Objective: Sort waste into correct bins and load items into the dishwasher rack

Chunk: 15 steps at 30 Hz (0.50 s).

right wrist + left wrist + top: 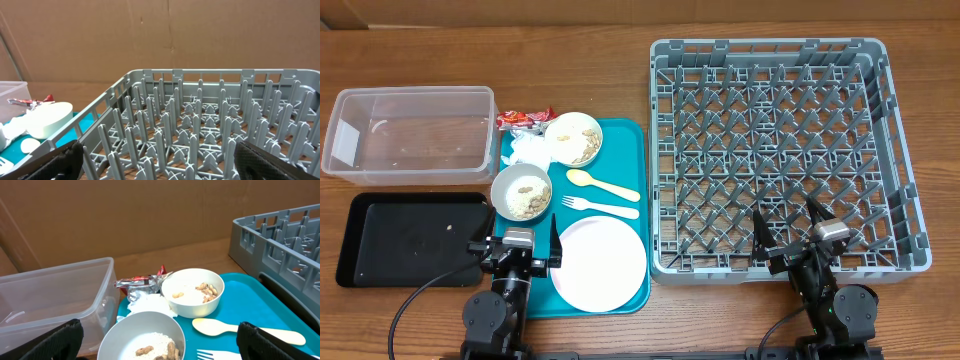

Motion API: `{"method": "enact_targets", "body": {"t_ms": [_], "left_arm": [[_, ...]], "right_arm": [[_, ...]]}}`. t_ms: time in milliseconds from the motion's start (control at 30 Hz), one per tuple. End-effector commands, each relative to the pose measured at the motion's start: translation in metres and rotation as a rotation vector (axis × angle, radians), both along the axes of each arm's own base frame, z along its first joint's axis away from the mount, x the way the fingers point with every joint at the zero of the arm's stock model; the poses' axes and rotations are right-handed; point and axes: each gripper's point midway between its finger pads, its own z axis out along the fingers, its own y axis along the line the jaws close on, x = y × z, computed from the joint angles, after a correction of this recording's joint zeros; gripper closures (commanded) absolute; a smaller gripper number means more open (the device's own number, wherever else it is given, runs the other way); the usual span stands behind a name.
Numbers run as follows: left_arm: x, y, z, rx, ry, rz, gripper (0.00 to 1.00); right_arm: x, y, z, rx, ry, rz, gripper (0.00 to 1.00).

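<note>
Right now the dishwasher rack point(770, 48) sits on the right half of the table point(620, 25), a big grey square crate gridded with upright pegs. Everything else is on my left. On the teal tray point(625, 150) the pale pink plate point(602, 263) lies at the near end. A pale yellow spoon point(600, 184) and fork point(600, 206) lie side by side just beyond it. Two small bowls, the near bowl point(503, 180) and the far bowl point(560, 128), both hold beige food scraps point(527, 195). A crumpled white napkin point(528, 150) is tucked between the bowls. The red wrapper point(525, 120) lies at the tray's far left corner, just beside the clear tub point(410, 135). The black tray point(410, 240) lies in front of the tub.

Room is tight. The teal tray and the rack run edge to edge, nearly touching, and the tub and black tray crowd the tray's left side. Bare wood shows along the far edge and to the right of the rack.

Both grippers are spread wide and hold nothing. The left gripper point(518, 240) hangs over the teal tray's near left edge, and the right gripper point(788, 222) hangs over the rack's near rim.

Only the overhead view shows the plate and black tray. The left wrist view picks out peanut-like bits among the crumbs, and the right wrist view shows the pegs side-on.
</note>
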Motion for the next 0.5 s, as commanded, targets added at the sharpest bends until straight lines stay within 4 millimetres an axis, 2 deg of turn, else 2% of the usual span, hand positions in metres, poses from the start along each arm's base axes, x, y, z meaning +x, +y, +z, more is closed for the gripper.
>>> {"method": "enact_targets", "body": {"t_ms": [0, 400, 467], "left_arm": [[0.0000, -0.0009, 0.0001, 0.020, -0.005, -0.007, 0.00], [0.0000, -0.0009, 0.0001, 0.020, -0.005, -0.007, 0.00], [0.0000, -0.0009, 0.0001, 0.020, -0.005, -0.007, 0.00]], "right_arm": [[0.0001, -0.0006, -0.0017, -0.003, -0.005, -0.002, 0.00], [0.0001, -0.0006, -0.0017, -0.003, -0.005, -0.002, 0.00], [0.0000, -0.0006, 0.0042, 0.000, -0.030, -0.002, 0.00]]}}
